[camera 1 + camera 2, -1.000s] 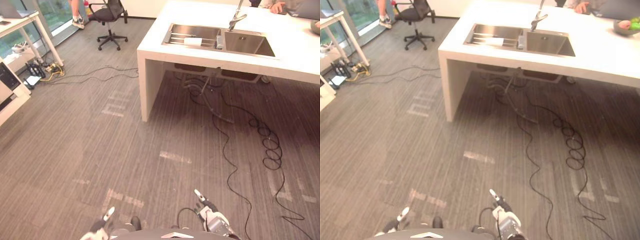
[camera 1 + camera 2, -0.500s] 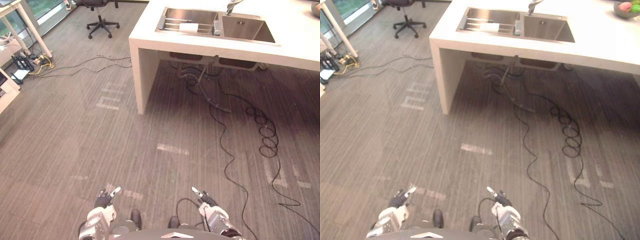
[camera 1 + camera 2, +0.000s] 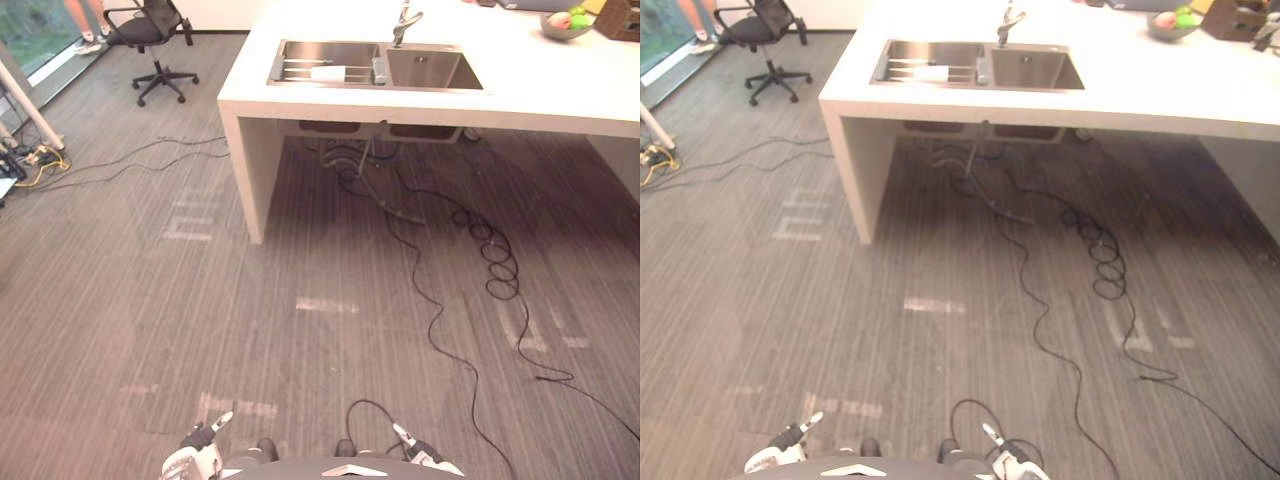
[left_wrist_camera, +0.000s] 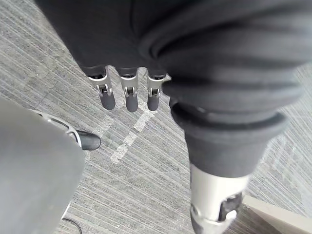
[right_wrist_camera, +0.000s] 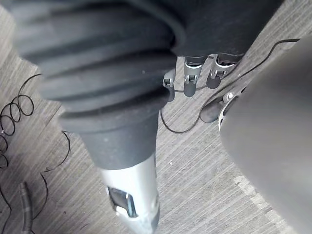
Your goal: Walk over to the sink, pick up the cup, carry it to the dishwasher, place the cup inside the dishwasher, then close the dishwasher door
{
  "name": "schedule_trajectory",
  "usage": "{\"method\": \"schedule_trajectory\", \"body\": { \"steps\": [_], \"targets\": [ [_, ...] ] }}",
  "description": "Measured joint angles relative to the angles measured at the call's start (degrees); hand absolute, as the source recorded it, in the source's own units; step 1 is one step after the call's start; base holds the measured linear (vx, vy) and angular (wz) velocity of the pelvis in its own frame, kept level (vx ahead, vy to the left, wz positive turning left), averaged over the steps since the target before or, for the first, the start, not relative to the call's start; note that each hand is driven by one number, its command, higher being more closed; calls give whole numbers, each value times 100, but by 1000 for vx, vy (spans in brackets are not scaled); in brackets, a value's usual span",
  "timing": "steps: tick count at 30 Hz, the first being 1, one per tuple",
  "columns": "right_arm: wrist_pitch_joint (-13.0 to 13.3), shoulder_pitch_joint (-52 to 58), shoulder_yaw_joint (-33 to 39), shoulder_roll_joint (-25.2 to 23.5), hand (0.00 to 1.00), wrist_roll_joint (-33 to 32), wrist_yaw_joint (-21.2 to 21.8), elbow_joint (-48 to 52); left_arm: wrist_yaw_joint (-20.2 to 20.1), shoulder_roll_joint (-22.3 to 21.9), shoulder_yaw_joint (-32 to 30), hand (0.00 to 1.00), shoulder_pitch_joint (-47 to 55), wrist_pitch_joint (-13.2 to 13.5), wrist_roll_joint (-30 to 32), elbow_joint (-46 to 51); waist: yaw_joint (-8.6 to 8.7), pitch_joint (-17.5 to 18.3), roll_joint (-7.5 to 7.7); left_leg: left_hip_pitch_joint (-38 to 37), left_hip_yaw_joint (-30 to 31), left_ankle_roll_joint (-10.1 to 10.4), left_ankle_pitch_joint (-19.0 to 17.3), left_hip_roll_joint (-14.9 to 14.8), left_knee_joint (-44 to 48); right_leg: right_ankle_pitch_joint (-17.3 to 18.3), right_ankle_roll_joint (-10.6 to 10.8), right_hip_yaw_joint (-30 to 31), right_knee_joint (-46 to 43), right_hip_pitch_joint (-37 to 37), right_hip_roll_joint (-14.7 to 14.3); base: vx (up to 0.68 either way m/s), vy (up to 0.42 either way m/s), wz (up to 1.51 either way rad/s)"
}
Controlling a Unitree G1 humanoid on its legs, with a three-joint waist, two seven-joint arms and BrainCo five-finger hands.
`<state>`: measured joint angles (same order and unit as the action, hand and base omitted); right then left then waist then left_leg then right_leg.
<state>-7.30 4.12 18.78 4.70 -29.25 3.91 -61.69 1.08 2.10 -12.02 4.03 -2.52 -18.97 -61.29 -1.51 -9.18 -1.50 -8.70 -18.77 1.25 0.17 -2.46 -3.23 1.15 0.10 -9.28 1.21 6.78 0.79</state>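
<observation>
- Grey striped floor [image 3: 200,300] across most of the head views, with pale worn marks here and there.
- White counter [image 3: 560,80] along the top of the frame, open underneath, hoses hanging below its middle.
- Steel double sink [image 3: 430,70] set into the counter at upper centre, faucet [image 3: 403,18] standing behind the divider between its basins.
- Cup [image 3: 328,72]: seemingly the small white thing lying on the wire rack [image 3: 295,70] in the sink's left-hand basin; too small to make out more.
- Bowl of fruit [image 3: 562,22] on the counter at upper right, well apart from the sink.
- Black office chair [image 3: 150,30] at upper left, a person's legs [image 3: 88,25] just beside it at the frame's edge.
- Left hand [image 4: 127,95] low at the bottom edge, left of centre, fingers straight and relaxed, pointing down at the floor, holding nothing.
- Right hand [image 5: 189,80] low at the bottom edge, right of centre, fingers likewise straight and slack, empty, well apart from counter and sink.
</observation>
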Motion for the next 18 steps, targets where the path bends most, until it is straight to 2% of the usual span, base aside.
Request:
{"method": "schedule_trajectory", "body": {
  "steps": [3, 9, 12, 14, 15, 16, 17, 18],
  "targets": [
    [123, 82, -3, -6, 0, -37, 99, 8, -14, -57, -154, 0, 11, -66, -359, -19, -14, 3, -4, -3, -17, -1, 1, -14, 0, 3, 3, 6, 6, -8, -8, -10, -6, -2],
    [341, 207, -56, -39, 0, -186, 101, 49, -262, -108, -366, 0, 54, -132, -541, -25, -63, 98, 7, 58, -35, -10, -6, -20, -4, 79, 42, -7, -156, -115, 1, 13, -2, 0],
    [343, 228, -94, -54, 0, -185, 89, 133, -283, -96, -370, 0, 87, -121, -885, -16, -92, 123, 69, 65, -38, -51, -80, 8, 50, 409, 106, -7, -799, -384, 104, 53, 10, 2],
    [333, 241, -231, -75, 0, -188, 75, 245, -279, -30, -315, 0, 10, 1, -1207, -17, -84, 114, 192, 214, -1, -143, -367, 114, 338, 936, 390, -12, -1899, -833, 365, -5, 15, 6],
    [326, 214, -231, -73, 0, -191, 71, 252, -273, -24, -313, 0, -8, 41, -1276, -31, -99, 115, 205, 269, -3, -171, -440, 120, 457, 993, 356, -56, -2297, -1035, 438, -36, 19, -4],
    [320, 208, -226, -75, 0, -193, 69, 314, -268, -26, -307, 0, -36, 119, -1389, -50, -109, 101, 212, 370, -14, -198, -583, 92, 705, 938, 254, -94, -3223, -1517, 566, -24, 19, -4],
    [304, 227, -223, -95, 0, -196, 71, 469, -253, -15, -313, 0, -66, 273, -1495, -48, -87, 39, 258, 375, 13, -229, -743, 72, 965, 698, 15, -93, -4194, -1969, 714, 0, 0, 0],
    [303, 229, -199, -108, 0, -198, 73, 486, -237, -15, -317, 0, -64, 358, -1584, -33, -77, 12, 281, 342, 35, -256, -830, 51, 1090, 555, -13, -87, -4597, -2156, 775, 90, -8, 11]
  ]
}}
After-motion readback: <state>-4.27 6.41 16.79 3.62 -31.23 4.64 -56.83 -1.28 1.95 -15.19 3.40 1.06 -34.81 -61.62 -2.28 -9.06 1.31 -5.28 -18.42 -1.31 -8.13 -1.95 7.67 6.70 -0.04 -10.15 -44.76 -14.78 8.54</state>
